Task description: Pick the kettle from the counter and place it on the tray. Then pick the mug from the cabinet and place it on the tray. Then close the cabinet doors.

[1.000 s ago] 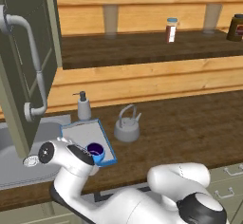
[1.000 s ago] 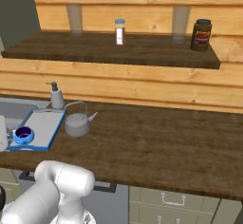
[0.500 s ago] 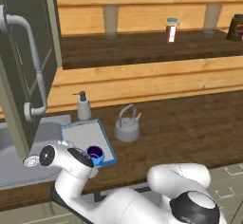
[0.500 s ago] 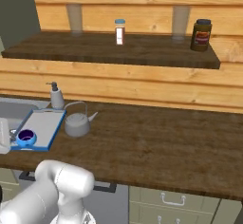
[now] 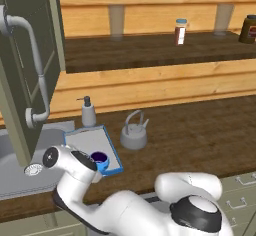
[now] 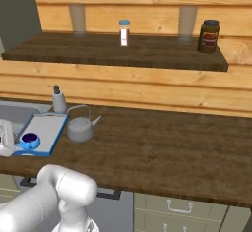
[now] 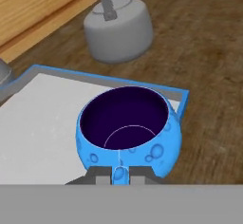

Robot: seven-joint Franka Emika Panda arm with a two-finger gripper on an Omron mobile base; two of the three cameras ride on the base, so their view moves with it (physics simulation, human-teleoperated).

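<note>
The bright blue mug [image 7: 128, 128] stands upright at the tray's front edge, its dark inside facing up. My gripper [image 7: 119, 174] is shut on the mug's near side, at its small handle. The grey tray [image 5: 87, 141] with its blue rim lies on the dark wood counter [image 5: 200, 130] beside the sink. From the right base, the mug [image 6: 30, 140] is at the tray's [image 6: 47, 127] near left. The squat grey kettle [image 5: 134, 136] stands on the counter just right of the tray, clear of it. One olive cabinet door [image 5: 25, 55] hangs open at the left.
A soap bottle [image 5: 88, 112] stands behind the tray against the wood wall. The grey sink [image 5: 15, 152] lies left of the tray. A wooden shelf above carries a small jar [image 5: 180, 31] and a dark jar [image 5: 248, 28]. Drawers [image 6: 177, 206] sit below the counter.
</note>
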